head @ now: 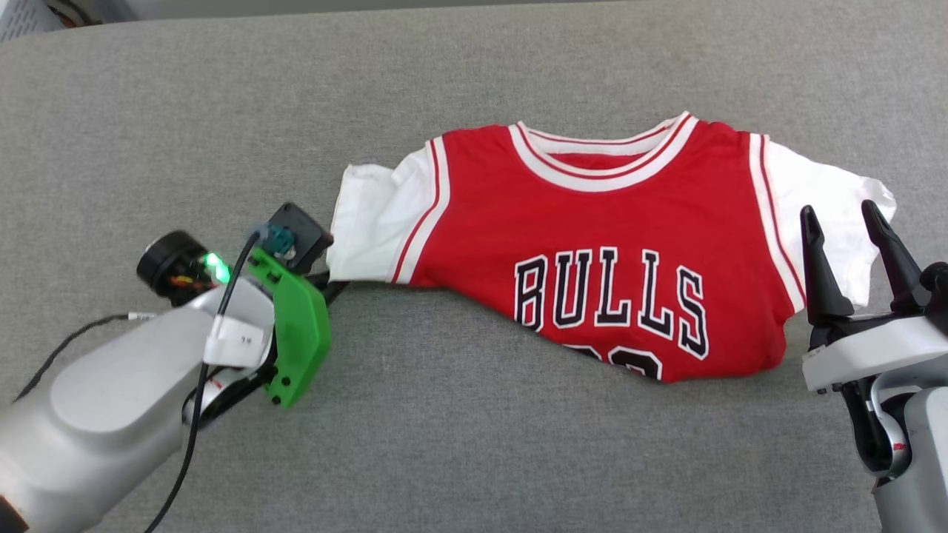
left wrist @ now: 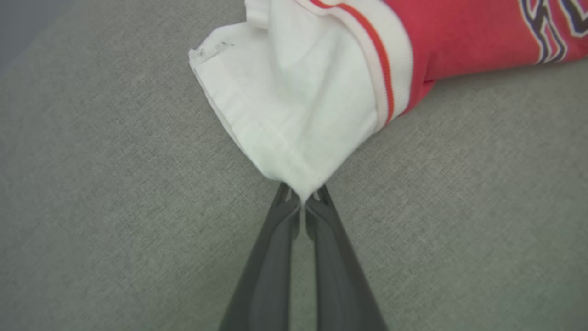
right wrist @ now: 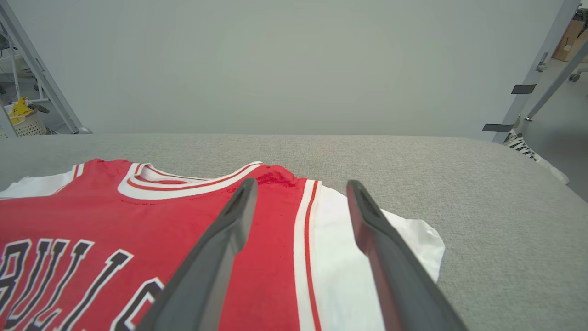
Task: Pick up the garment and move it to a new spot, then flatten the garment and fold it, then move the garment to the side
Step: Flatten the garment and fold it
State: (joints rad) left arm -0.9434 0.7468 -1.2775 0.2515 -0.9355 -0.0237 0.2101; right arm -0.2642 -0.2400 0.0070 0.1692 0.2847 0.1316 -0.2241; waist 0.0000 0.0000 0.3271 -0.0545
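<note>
The garment (head: 607, 244) is a red jersey with white sleeves and "BULLS" on the chest. It lies face up on the grey surface, its lower part tucked under so the number is cut off at the fold. My left gripper (left wrist: 303, 197) is shut on the corner of the white sleeve (left wrist: 294, 105) at the garment's left end; in the head view it (head: 331, 285) sits mostly behind its green wrist mount. My right gripper (head: 840, 215) stands open just above the other white sleeve (right wrist: 340, 257), with nothing between its fingers (right wrist: 229, 220).
The grey fabric-covered table (head: 444, 414) stretches wide around the garment, with free room in front and to the left. In the right wrist view a pale wall stands beyond the table's far edge (right wrist: 321, 134), and a rack with a basket (right wrist: 27, 122) is at the far left.
</note>
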